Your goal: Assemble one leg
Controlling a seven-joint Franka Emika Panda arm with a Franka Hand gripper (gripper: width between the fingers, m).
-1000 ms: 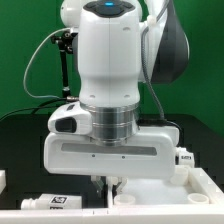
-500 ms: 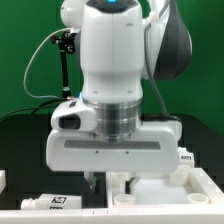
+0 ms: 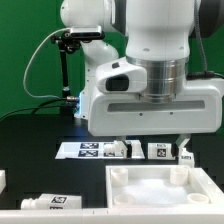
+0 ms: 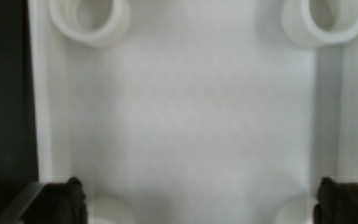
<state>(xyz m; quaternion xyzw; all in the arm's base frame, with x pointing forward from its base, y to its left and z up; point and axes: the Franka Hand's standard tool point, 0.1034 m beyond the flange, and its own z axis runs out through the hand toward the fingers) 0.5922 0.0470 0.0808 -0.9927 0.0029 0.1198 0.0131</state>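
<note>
The gripper (image 3: pixel 150 143) hangs over the near part of the large white panel (image 3: pixel 165 195). This panel lies flat on the black worktop (image 3: pixel 40 130) towards its near edge, on the exterior view's right. The jaws stand wide apart, and the two fingers (image 3: pixel 120 143) point straight down with only air between them, so the gripper is open and holds nothing. The wrist view agrees. There the gripper (image 4: pixel 202 200) looks down on the panel (image 4: pixel 194 110), whose pale surface fills the gap between the dark fingertips (image 4: pixel 60 200). Two round sockets (image 4: pixel 78 20) show near one end of the panel. The leg (image 3: pixel 55 202) lies on its side close to the worktop's near edge, towards the corner on the exterior view's left, with a black-and-white tag facing the camera. It sits just beside the panel's raised rim. It is well apart from the gripper, lower in the scene and off to the exterior view's left of it. Three more legs (image 3: pixel 157 151) sit in a row behind the panel, farther from the near edge. They are below and beyond the fingertips, and none of them is between the jaws. The marker board (image 3: pixel 85 150) lies flat at the end of that row on the exterior view's left. A small white piece (image 3: pixel 3 180) shows at the worktop's edge on the exterior view's left, cut off by the frame.
</note>
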